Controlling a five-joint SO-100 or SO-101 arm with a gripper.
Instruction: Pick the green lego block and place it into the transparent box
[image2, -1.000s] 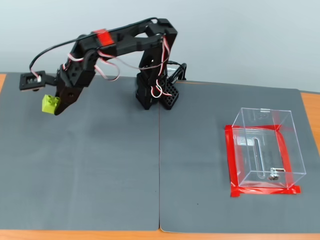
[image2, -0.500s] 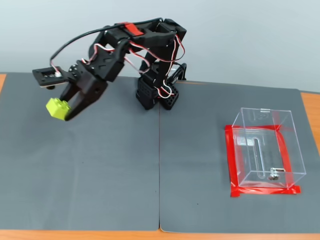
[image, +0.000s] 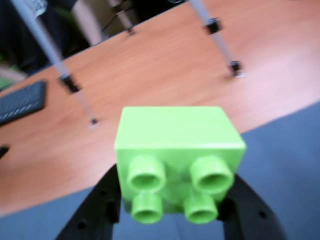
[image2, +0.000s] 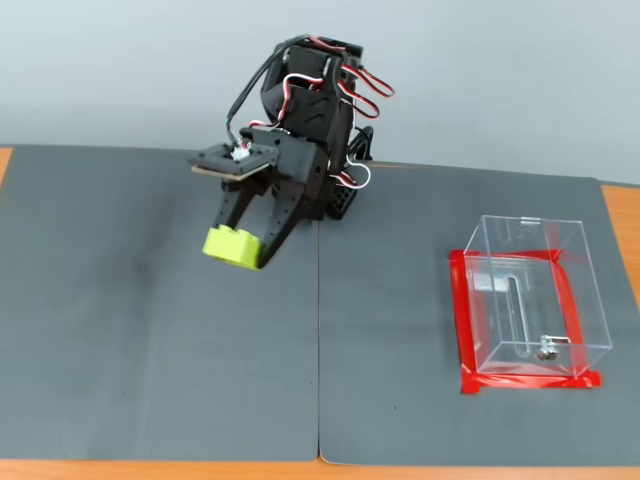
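Note:
The green lego block (image2: 233, 247) hangs in the air above the grey mat, left of the mat seam, with my gripper (image2: 238, 250) shut on it. Up close in the wrist view the green lego block (image: 179, 162) fills the centre, its four studs facing the camera, and a black finger (image: 97, 207) presses each side of it, my gripper (image: 175, 212) shut around it. The transparent box (image2: 530, 295) stands empty at the right on red tape, far from the gripper, with a small metal fitting (image2: 546, 351) inside. The box is out of the wrist view.
Two grey mats (image2: 150, 330) cover the table and meet at a seam (image2: 319, 340) in the middle. The arm's black base (image2: 335, 195) stands at the back centre. A wooden desk (image: 165, 70) with thin stand legs and a keyboard (image: 22, 102) shows in the wrist view.
The arm has swung to the right in the fixed view, carrying the green block from the far left toward the centre of the mat. The box has not moved.

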